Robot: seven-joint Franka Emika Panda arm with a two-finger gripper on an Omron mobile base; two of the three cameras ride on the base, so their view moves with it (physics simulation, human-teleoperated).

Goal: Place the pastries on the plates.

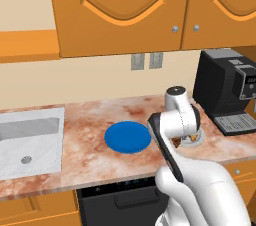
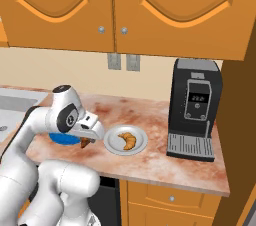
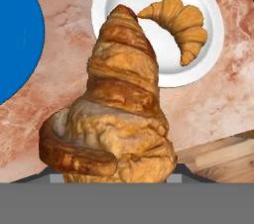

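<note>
Held pastry: a large, flaky, dark golden-brown pastry point(image 3: 111, 114) rises from the gripper in the hand view, its pointed tip toward the white plate. In the right base view a sliver of it point(image 2: 85, 143) shows under the hand.
Gripper: the two-finger gripper point(image 2: 86, 141) is closed around this held pastry; the fingers themselves are hidden behind it. It hangs above the counter between the two plates.
Second pastry: a small golden-brown crescent-shaped croissant point(image 2: 128, 140) lies flat on the white plate, roughly at its middle; the hand view shows it toward one side point(image 3: 180, 26).
White plate: a round pale grey-white plate with a raised rim point(image 2: 112, 146) sits on the counter, just right of the gripper and left of the coffee machine. In the left base view the arm covers most of it point(image 1: 200, 136).
Blue plate: a round, flat, solid bright blue plate point(image 1: 127, 136) lies left of the white plate, apart from it, with nothing on it. The arm hides much of it in the right base view point(image 2: 59, 139).
Counter: a mottled pink-brown marble countertop point(image 2: 150, 112) carries both plates.
Coffee machine: a black, boxy coffee machine with a grey drip tray point(image 2: 193, 110) stands at the right end.
Sink: a white sink basin point(image 1: 30, 140) is set into the counter at the far left.
Cabinets: orange wooden wall cabinets point(image 1: 125, 5) hang above.
</note>
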